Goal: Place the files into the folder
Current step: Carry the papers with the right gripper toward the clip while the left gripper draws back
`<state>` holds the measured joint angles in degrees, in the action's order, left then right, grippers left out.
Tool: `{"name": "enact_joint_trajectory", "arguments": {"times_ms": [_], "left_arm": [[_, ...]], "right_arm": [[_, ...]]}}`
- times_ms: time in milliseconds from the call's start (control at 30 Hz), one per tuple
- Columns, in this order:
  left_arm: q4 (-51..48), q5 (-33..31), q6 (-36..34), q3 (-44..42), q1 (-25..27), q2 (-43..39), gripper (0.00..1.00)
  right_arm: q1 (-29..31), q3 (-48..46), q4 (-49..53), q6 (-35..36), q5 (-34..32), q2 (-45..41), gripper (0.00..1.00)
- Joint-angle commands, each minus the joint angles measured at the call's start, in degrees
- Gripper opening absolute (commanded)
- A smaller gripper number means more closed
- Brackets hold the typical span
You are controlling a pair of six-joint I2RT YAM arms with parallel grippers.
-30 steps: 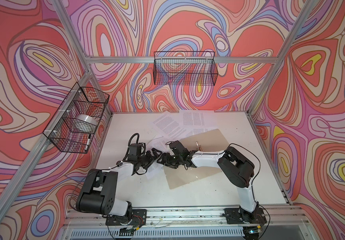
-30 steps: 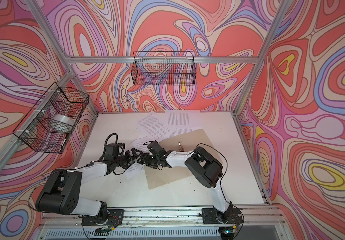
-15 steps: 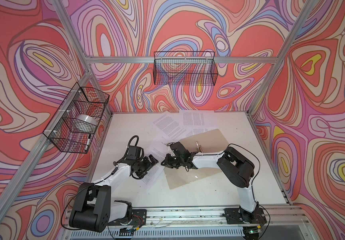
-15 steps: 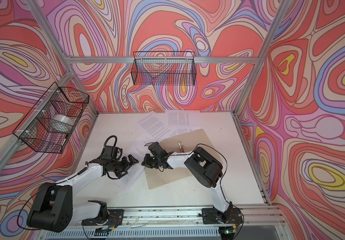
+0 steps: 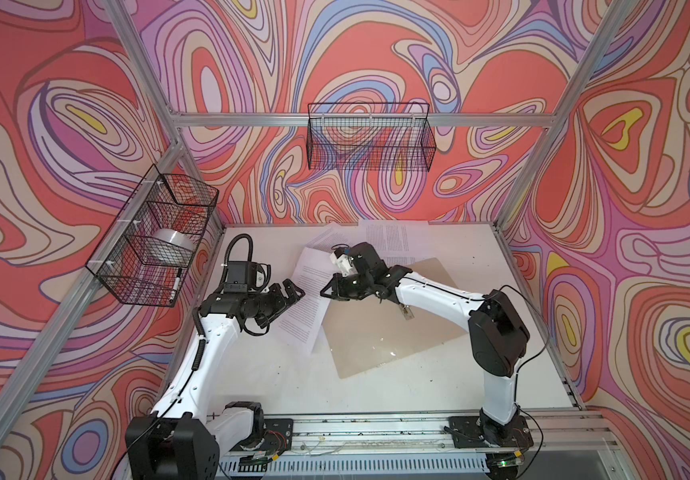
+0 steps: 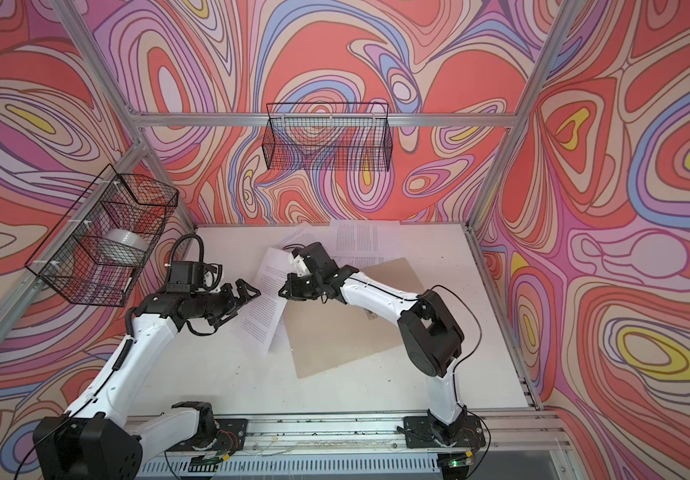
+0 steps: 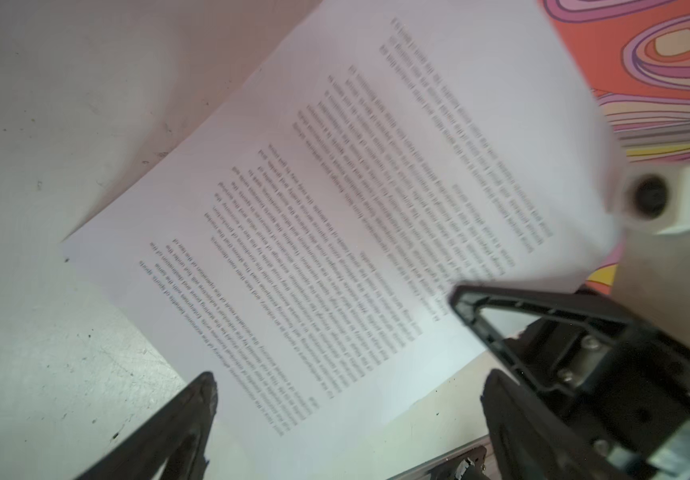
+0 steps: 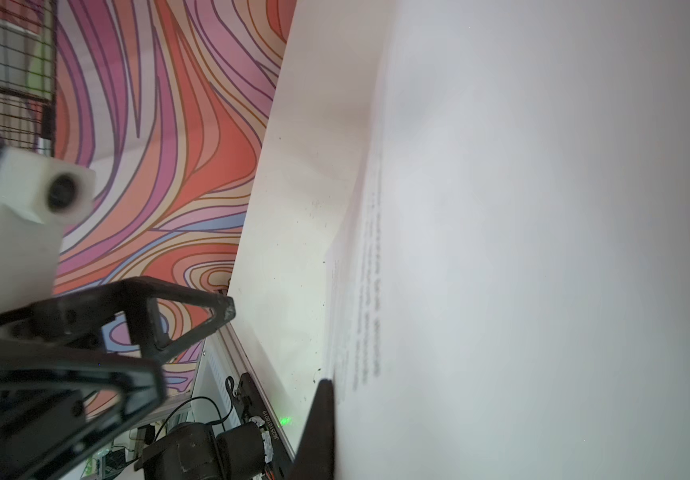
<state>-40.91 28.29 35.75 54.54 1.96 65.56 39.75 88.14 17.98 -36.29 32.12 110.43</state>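
Observation:
The files are white printed sheets. My right gripper (image 5: pixel 326 293) (image 6: pixel 284 292) is shut on the edge of one sheet (image 5: pixel 310 291) (image 6: pixel 266 297) and holds that edge off the table; in the right wrist view this sheet (image 8: pixel 542 249) fills the picture beside one fingertip (image 8: pixel 320 411). The tan folder (image 5: pixel 389 328) (image 6: pixel 335 332) lies flat under the right arm, its metal clip (image 5: pixel 406 312) showing. My left gripper (image 5: pixel 293 293) (image 6: pixel 249 296) (image 7: pixel 347 382) stands open just left of the sheet (image 7: pixel 335 208), touching nothing. More files (image 5: pixel 384 241) (image 6: pixel 355 239) lie at the back.
A wire basket (image 5: pixel 156 237) on the left wall holds a tape roll and a marker. Another wire basket (image 5: pixel 370 141) hangs on the back wall. The white table (image 5: pixel 376 386) ends at an aluminium rail in front.
The right gripper has shut on the sheet's edge and lifted it. The left gripper, open throughout, has drawn back from the right gripper and risen.

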Motion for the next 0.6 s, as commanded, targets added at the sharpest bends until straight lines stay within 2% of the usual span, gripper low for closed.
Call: {"name": "enact_joint_trajectory", "arguments": {"times_ms": [0,33,133,233,300,400,567], "left_arm": [[-3.19,2.97,-3.46,-2.34,1.9,1.03,1.0],[-2.64,2.6,-3.39,-2.72,3.46,1.7,1.0],[0.92,1.63,-1.07,-4.32,9.17,4.67,1.0],[7.26,1.21,2.88,-6.07,13.93,8.43,1.0],[10.63,0.67,4.63,-5.81,16.96,12.55,1.0],[14.21,1.36,6.08,-4.28,18.83,18.55,1.0],[15.94,1.4,6.24,-0.52,20.87,24.35,1.0]], "right_arm": [[-8.61,1.25,18.27,14.55,6.51,-1.07,0.0],[-10.69,1.38,21.75,17.9,5.05,-1.44,0.0],[-15.2,3.0,30.89,25.96,-8.88,-2.6,0.0],[-16.13,1.61,29.61,32.07,-19.9,-3.57,0.0],[-16.17,1.21,28.56,37.18,-22.0,-2.39,0.0],[-16.37,3.86,30.43,42.78,-22.94,1.56,0.0],[-16.46,3.74,28.09,48.03,-21.13,2.03,0.0]]}}
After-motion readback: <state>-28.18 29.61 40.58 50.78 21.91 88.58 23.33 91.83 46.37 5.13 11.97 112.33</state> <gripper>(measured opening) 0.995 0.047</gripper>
